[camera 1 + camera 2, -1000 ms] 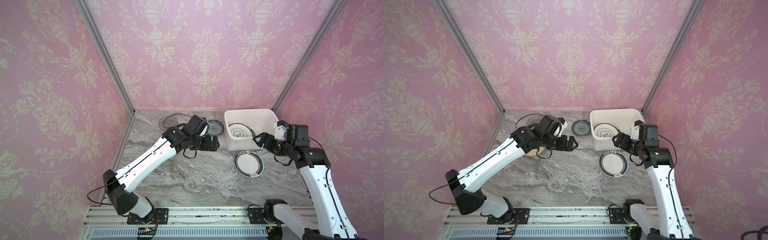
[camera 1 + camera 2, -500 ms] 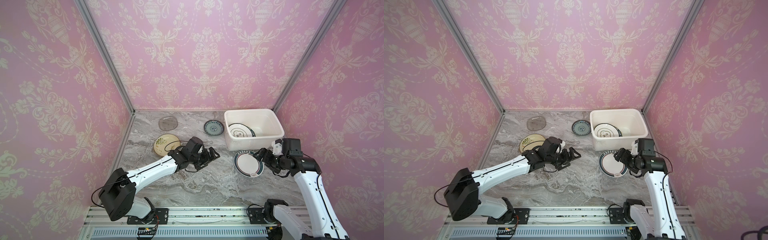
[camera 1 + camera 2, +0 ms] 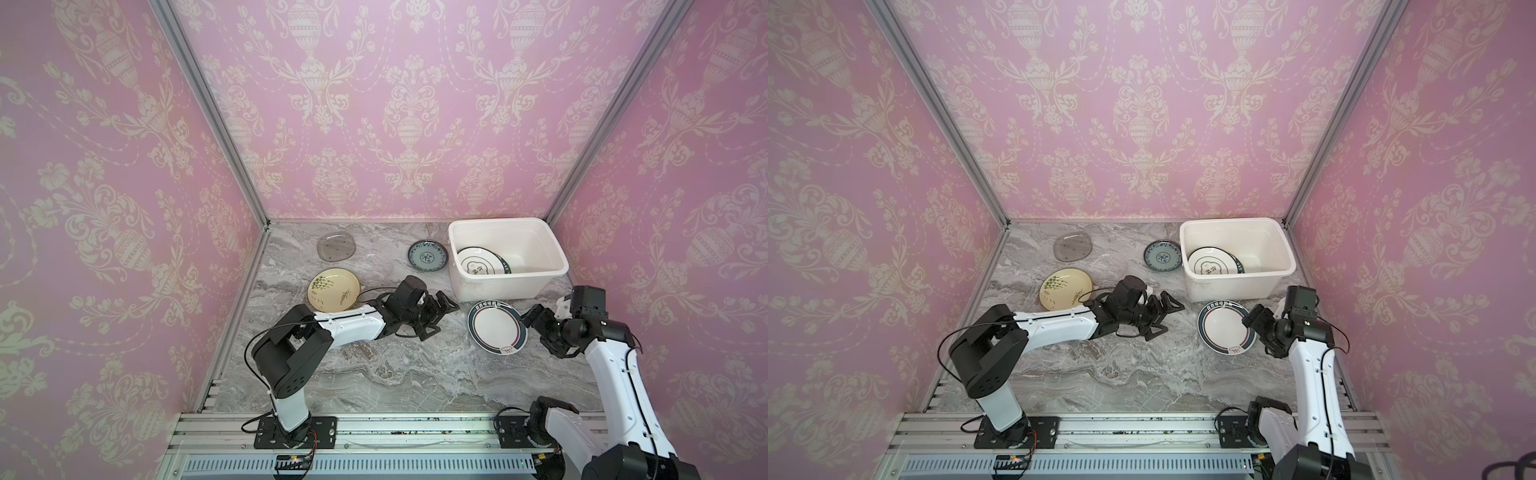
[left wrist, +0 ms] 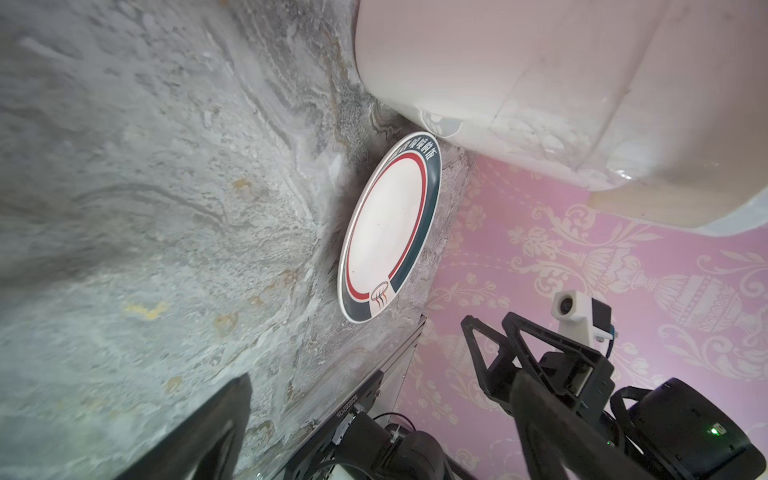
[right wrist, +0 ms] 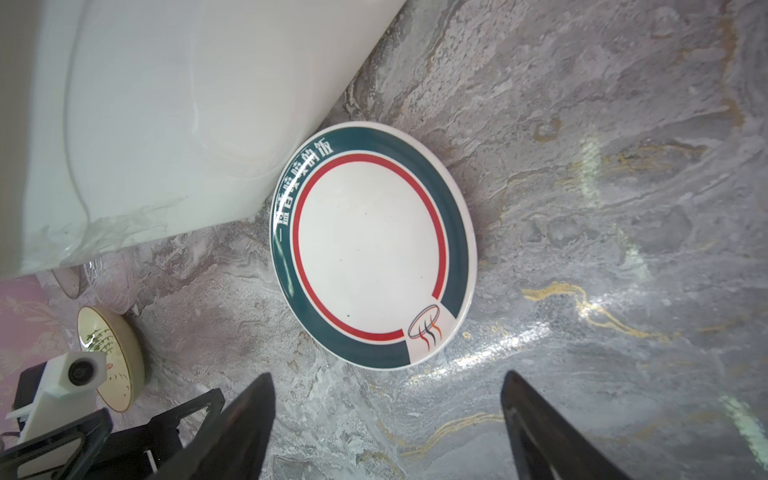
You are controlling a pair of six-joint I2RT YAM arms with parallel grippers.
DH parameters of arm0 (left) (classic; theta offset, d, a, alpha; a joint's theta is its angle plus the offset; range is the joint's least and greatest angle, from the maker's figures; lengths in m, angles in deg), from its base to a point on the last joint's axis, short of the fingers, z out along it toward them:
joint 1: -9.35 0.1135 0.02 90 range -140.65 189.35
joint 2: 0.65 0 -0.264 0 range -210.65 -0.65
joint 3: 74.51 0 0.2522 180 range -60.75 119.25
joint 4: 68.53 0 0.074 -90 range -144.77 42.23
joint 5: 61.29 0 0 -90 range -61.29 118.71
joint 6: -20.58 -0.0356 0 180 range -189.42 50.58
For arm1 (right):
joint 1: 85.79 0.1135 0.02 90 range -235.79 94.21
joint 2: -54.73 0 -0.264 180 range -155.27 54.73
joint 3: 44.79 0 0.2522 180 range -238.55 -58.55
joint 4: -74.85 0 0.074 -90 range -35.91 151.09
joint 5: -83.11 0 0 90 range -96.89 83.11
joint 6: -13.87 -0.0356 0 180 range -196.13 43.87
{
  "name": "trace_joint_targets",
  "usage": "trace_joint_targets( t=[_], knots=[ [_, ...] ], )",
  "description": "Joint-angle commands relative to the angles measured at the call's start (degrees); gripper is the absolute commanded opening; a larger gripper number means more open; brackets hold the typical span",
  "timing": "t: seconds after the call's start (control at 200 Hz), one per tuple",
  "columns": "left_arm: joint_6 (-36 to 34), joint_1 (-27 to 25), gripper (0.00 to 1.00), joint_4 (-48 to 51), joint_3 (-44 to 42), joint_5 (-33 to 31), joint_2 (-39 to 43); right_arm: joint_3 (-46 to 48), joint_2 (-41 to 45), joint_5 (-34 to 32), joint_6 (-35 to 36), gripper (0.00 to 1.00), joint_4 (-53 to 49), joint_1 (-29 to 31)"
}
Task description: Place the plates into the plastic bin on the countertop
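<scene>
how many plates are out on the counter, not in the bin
5. Smoky glass plate back left, clear glass plate beside it, blue-patterned plate left of the bin, cream sprig plate nearer the left wall, dark-rimmed plate before the bin. Others may be hidden.

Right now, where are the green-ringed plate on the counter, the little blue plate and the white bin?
green-ringed plate [image 5: 370, 245]: right wrist view, its white middle.
blue plate [image 3: 427, 256]: a top view, its patterned middle.
white bin [image 3: 511, 286]: a top view, its near outer wall.
</scene>
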Motion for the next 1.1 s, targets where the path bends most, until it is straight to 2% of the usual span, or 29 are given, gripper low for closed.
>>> trace_joint_targets(
  t=[0.0,0.18,0.675,0.911,1.096],
  knots=[
    [6.9,-1.83,0.99,-10.43,1.78,-2.05,-5.21,2.31,-1.66,-2.01,-1.84,0.86,3.24,-2.08],
    [12.14,-3.73,0.99,-21.27,2.45,-3.93,-12.04,5.35,-5.02,-0.84,-2.52,0.85,7.8,-5.96],
    [11.13,-4.02,0.96,-18.69,3.29,-4.42,-15.57,9.53,-18.34,8.63,-2.39,0.76,21.26,-6.84],
    [9.32,-3.76,0.91,-15.34,3.77,-4.4,-15.64,13.13,-18.79,13.34,-2.25,0.72,25.8,-6.87],
    [8.16,-3.76,0.89,-13.28,3.74,-4.4,-15.24,15.17,-20.12,17.36,-2.46,0.65,28.78,-6.84]
  ],
)
